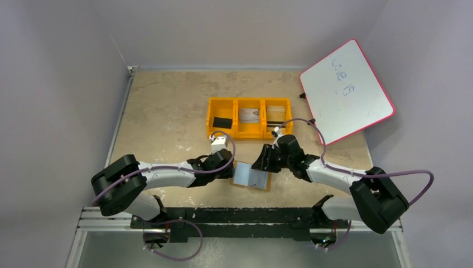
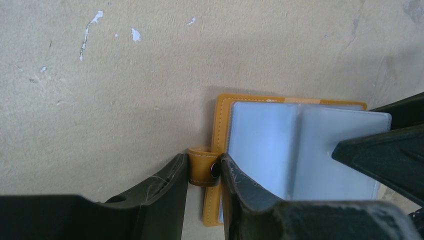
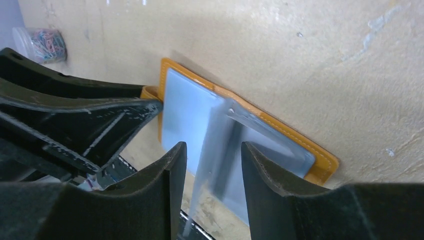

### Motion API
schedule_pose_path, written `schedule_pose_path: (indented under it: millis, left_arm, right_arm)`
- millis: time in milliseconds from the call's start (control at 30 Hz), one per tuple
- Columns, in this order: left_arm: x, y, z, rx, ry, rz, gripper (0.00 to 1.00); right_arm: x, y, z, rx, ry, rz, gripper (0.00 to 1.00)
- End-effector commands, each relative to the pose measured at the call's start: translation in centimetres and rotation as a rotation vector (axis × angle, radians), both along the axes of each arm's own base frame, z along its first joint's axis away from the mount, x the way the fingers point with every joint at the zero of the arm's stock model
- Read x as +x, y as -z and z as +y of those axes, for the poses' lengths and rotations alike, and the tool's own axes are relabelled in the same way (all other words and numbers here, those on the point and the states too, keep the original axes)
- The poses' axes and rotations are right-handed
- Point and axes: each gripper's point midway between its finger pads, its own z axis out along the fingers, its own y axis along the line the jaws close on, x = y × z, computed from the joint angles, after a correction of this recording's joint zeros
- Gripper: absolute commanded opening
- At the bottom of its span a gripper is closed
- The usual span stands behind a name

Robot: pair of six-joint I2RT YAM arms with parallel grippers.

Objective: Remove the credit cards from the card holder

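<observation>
Left gripper (image 2: 203,164) clamps card holder (image 2: 265,145) tab, right gripper (image 3: 214,152) spread above; orange tray (image 1: 249,100) holds credit cards (image 1: 250,115)

Closed in on three sides by plain pale grey walls (image 1: 56,84). Floored with a mottled beige stone-look counter (image 1: 167,106), flecked white, softly and evenly lit.

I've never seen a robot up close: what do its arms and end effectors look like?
The left arm and right arm have white links between chunky black joints, each trailing a purple cable. The left end effector and right end effector each have two dark, wedge-shaped fingers.
</observation>
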Motion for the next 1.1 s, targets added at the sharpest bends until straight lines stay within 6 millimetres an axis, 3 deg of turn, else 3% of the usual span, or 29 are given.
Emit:
schedule_pose_path:
  millis: [0,333,600,733,867,933,1067]
  left_arm:
    - [0.1,-1.7,-1.3,-0.096,0.005,-0.024,0.28]
    - [0.3,-2.1,-1.7,-0.11,0.0,-0.031,0.27]
    - [0.8,-3.2,-0.1,-0.157,-0.095,-0.072,0.3]
    - [0.8,-3.6,2.8,-0.136,-0.201,-0.101,0.33]
    - [0.8,-4.8,4.9,-0.167,-0.278,-0.141,0.36]
    - [0.8,-5.9,5.1,-0.206,-0.285,-0.163,0.38]
    - [1.1,-8.4,3.9,-0.263,-0.227,-0.202,0.4]
  right_arm:
    - [1.4,-2.7,0.5,-0.008,-0.028,-0.091,0.47]
    - [0.1,-3.8,3.1,0.122,-0.163,-0.081,0.48]
    - [-0.4,-4.3,6.4,0.206,-0.295,-0.075,0.52]
    - [0.6,-3.0,6.4,0.155,-0.265,-0.059,0.52]
    - [1.3,-3.2,6.3,0.111,-0.257,-0.088,0.53]
    - [1.7,-2.9,5.9,0.064,-0.25,-0.082,0.53]
    - [2.0,-5.1,4.9,0.047,-0.198,-0.145,0.55]
